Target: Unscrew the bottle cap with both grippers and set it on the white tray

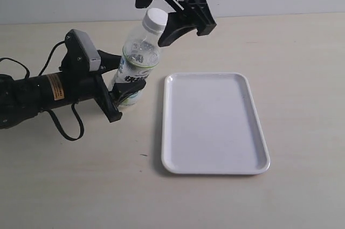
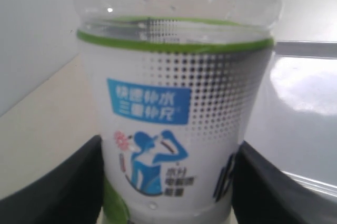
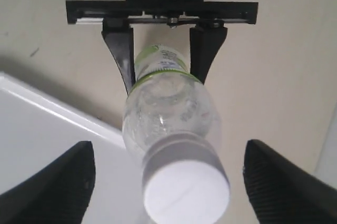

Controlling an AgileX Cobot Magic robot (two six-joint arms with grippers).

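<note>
Closest to the right wrist lens, bottle cap [image 3: 187, 190] is noted: small, round, white, flat-topped, seated on the neck, not yet unscrewed. Bottle [image 1: 137, 62] is held tilted, clear and dimpled above, with a white-and-green label below. Its base is low over the table [image 1: 302, 51]; contact cannot be told. Left hand [image 1: 129, 73] is clamped on the labelled lower body. Right hand [image 1: 184, 32] is spread wide, one finger to either side of the cap, both apart from it.

Judged step: the cap is to be gripped. It should be centred between the fingers before closing, the pads set on its side wall rather than the neck, and the twist made about the tilted axis against a firm left clamp. White tray [image 1: 215, 124] lies just beside the bottle.
</note>
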